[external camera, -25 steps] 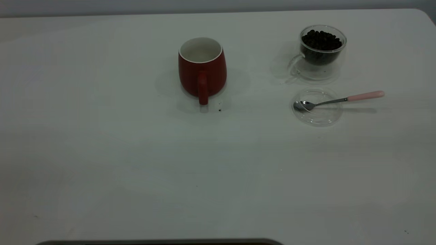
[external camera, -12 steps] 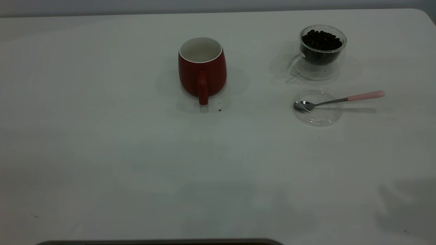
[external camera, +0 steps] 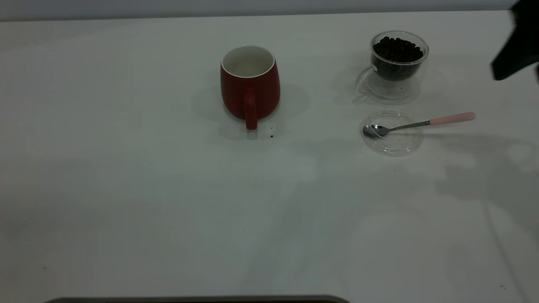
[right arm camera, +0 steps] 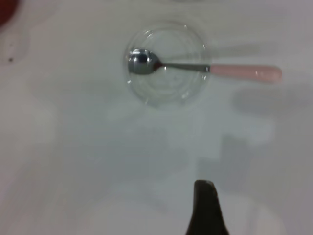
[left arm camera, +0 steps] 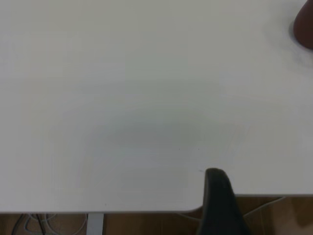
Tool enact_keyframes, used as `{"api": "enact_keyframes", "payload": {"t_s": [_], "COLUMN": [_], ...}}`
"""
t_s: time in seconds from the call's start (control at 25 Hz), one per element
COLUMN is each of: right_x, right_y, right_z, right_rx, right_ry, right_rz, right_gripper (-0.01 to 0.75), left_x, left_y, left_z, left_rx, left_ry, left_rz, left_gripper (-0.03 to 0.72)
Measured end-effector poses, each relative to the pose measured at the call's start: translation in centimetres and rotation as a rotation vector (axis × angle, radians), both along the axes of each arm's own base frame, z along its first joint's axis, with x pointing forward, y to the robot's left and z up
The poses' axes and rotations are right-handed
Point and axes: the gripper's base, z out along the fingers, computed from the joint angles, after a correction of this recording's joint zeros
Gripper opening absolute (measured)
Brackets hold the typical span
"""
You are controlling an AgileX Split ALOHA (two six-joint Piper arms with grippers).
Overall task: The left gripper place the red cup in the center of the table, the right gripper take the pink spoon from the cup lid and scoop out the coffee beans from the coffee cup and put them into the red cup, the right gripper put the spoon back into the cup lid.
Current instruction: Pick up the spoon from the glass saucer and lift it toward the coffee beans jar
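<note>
The red cup (external camera: 250, 82) stands upright near the table's middle, handle toward the camera; its edge shows in the left wrist view (left arm camera: 305, 27). The glass coffee cup (external camera: 396, 63) full of dark beans stands at the far right. In front of it lies the clear cup lid (external camera: 392, 134) with the pink-handled spoon (external camera: 421, 123) resting in it, bowl in the lid, handle pointing right. My right gripper (external camera: 516, 46) is at the far right edge, high above the table; its wrist view looks down on the spoon (right arm camera: 205, 68) and lid (right arm camera: 166, 63). My left gripper (left arm camera: 220, 200) hangs at the table's edge, far from the cup.
A small dark crumb (external camera: 271, 136) lies just right of the red cup's handle. The white table (external camera: 126, 189) stretches wide at the left and front. A dark strip (external camera: 198, 299) runs along the near edge.
My right arm has come into the exterior view at the upper right edge, and its shadow has spread over the table's right side toward the lid. Cups, lid and spoon have not moved.
</note>
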Motion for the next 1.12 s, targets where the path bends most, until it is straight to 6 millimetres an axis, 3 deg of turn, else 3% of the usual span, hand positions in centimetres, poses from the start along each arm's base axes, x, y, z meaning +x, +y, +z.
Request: {"api": "enact_keyframes", "payload": {"t_s": [0.24,0.6,0.8,1.12], "right_x": [4.8,8.2,8.8,8.2], "right_y": [-2.7,-9.4,-9.9,-9.9], "right_z": [-4.0,-7.8,-9.4,-14.3], "right_rx": [0.042,0.240,0.411,0.496], "right_ry": [0.103,0.118,0.137,0.183], "right_rz": [-0.024,-0.071,0.017,0.006], "right_gripper": [0.587,0.587,0.587,0.587], "left_x": [0.0,0.0,0.0,0.0], "left_y": [0.0,0.0,0.0,0.0], "left_z": [0.0,0.0,0.0,0.0], "left_rx": [0.000,0.000,0.000,0.000], "left_ry": [0.000,0.000,0.000,0.000], "left_rz": [0.000,0.000,0.000,0.000], "left_gripper": [0.519,0.519,0.519,0.519]}}
